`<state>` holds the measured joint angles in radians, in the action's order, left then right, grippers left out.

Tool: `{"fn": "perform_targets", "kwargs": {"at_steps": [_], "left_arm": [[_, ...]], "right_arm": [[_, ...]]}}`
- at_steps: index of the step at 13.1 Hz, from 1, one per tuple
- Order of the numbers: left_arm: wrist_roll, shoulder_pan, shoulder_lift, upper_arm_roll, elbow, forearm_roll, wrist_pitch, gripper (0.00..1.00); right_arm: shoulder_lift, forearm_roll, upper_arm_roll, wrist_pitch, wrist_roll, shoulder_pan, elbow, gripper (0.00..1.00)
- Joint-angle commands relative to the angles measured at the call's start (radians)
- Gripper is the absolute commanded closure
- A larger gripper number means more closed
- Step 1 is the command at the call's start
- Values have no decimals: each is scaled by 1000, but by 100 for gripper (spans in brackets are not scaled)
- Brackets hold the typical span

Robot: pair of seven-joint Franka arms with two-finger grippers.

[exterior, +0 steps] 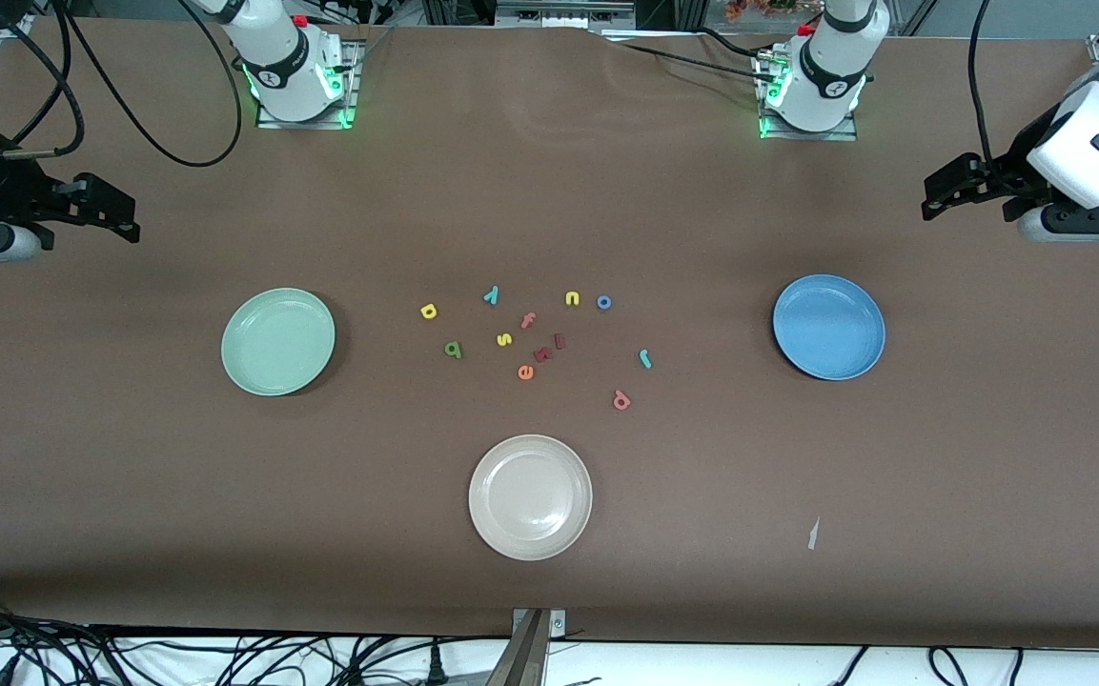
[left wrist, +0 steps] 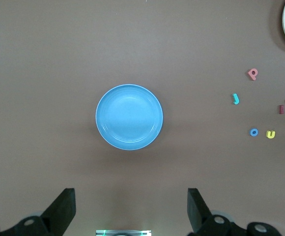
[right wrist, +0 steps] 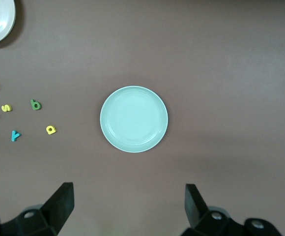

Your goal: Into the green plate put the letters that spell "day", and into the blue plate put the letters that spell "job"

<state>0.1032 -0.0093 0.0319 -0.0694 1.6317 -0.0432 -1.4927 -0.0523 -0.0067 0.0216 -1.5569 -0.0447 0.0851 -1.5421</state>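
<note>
Waiting wide open, your left pincer [left wrist: 129, 209] hangs above the round mid-blue plate [left wrist: 129, 117]; your right pincer [right wrist: 129, 209], equally wide, above the round mint-green plate [right wrist: 133, 119].

loose foam letters [exterior: 530, 338] on table — s, n, o; no print

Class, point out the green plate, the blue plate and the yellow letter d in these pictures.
green plate [exterior: 254, 376]: front view, on its rim.
blue plate [exterior: 802, 362]: front view, on its rim.
yellow letter d [exterior: 429, 311]: front view, on its middle.
</note>
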Motion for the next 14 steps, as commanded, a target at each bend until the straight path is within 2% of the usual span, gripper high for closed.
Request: {"fn": "perform_targets", "kwargs": {"at_steps": [1, 14], "left_arm": [[-22, 3, -6, -4, -23, 16, 20, 0], [-23, -1, -6, -4, -23, 22, 20, 0]], "right_arm": [[8, 14, -2, 20, -7, -1, 13, 0], [6, 14, 0, 20, -12, 1, 13, 0]]}}
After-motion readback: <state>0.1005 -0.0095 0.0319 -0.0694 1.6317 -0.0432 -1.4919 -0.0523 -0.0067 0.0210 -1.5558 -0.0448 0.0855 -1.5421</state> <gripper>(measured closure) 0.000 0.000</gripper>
